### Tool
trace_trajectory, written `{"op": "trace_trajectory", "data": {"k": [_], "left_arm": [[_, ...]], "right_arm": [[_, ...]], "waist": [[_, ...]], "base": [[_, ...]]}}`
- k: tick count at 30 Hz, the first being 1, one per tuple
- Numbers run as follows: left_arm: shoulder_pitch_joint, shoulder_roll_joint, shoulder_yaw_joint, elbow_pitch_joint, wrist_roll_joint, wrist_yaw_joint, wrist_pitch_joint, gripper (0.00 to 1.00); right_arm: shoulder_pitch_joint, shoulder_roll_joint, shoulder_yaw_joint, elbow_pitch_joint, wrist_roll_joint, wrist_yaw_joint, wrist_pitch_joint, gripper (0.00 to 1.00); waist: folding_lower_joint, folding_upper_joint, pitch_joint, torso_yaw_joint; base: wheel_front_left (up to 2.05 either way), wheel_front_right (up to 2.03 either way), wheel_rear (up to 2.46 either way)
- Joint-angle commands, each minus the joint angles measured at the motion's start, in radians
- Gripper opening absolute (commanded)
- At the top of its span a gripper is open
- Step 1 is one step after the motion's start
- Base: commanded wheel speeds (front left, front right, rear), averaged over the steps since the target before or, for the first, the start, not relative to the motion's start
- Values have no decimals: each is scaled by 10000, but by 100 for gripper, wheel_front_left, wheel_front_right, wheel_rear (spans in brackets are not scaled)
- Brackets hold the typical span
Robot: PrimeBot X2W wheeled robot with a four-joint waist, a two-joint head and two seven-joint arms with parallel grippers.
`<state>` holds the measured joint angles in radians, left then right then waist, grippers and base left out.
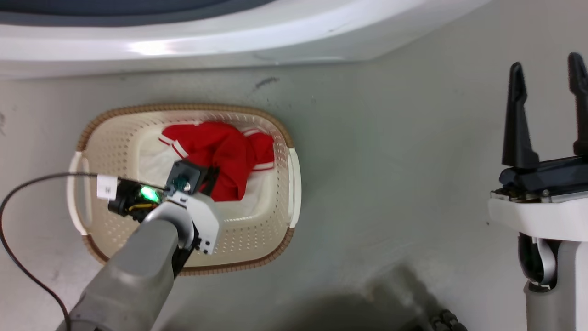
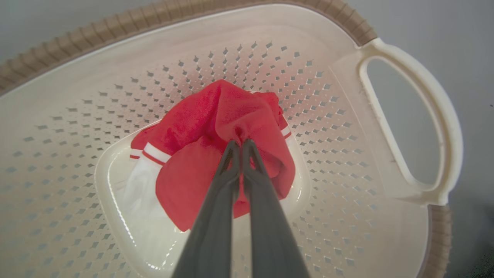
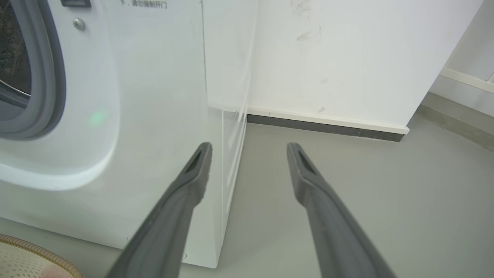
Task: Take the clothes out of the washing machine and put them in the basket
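Fabric of the red garment lies bunched on the floor of the basket, and one fold of it rises in a small peak to the tips of the left gripper, whose two fingers are pressed together on that fold. So the cloth sits directly ahead of the left fingers, along their own line, with no wall or rim between them. In the head view the heap is towards the far, right-hand part of the basket, near the side handle. Its striped cuff points left and a white panel spreads beneath it towards the near side. I cannot tell whether this is one piece or several. Nothing else shows inside the basket. Its long axis runs left to right across the head view, and it stands on the grey floor just before the washing machine. What shows of the porthole at the edge of the right wrist view is too dark to say whether anything remains in the drum. The right gripper hangs well apart from the basket with its fingers spread wide and nothing between them, pointing at the machine's front corner. The left arm is plainly the one placed to finish this step. As I judge it, the garment is already down, so the next move is simply to part the fingers and lift straight out. The risk is the fold clinging to a finger and being dragged up over the rim.
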<state>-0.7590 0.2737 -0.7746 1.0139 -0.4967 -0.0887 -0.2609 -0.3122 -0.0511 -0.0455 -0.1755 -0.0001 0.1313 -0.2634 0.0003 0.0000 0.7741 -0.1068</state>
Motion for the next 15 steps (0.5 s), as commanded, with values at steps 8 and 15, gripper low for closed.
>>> {"op": "trace_trajectory", "data": {"k": [8,15], "left_arm": [[-1447,-640,-516,2019,383,-147,588,0],[-1752,-818,-746,2609,450,102,1482,0]], "right_arm": [[-424,17,-176,-241,223,-10,-21,100],[-520,17,-126,-243,300,-10,-21,100]], "waist": [[-3,0,1479,-326],[-3,0,1720,-393]], "base": [[0,0,0],[0,0,0]]}}
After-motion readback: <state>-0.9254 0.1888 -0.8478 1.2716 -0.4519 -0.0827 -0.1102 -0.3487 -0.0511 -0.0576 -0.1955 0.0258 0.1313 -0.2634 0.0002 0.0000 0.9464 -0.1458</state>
